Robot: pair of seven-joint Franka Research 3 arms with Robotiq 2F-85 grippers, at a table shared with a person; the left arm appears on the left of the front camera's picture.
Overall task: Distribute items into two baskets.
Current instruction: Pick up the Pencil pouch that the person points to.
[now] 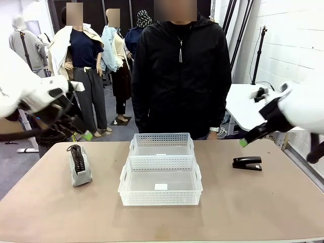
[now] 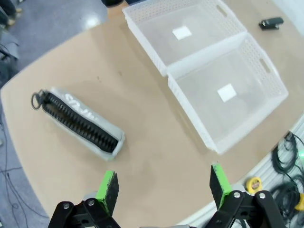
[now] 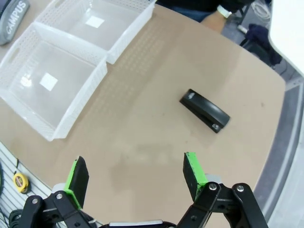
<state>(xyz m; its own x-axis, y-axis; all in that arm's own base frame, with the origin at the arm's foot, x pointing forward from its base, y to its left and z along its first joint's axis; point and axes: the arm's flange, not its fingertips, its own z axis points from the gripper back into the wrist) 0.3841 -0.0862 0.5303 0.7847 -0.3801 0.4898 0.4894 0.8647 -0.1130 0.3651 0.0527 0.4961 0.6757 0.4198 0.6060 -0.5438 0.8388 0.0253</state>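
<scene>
Grey pouch (image 1: 79, 164) with black edging lies on the left of the tan table (image 1: 253, 202). My left gripper (image 2: 164, 183) hangs above and just beside it, fingers spread wide and holding nothing. In the middle I see two white baskets touching end to end, the near basket (image 1: 160, 197) in front of the far basket (image 1: 162, 139). To their right, well apart, the black stapler (image 1: 247, 163) lies flat. My right gripper (image 3: 137, 178) hovers over bare tabletop near it, likewise released.
</scene>
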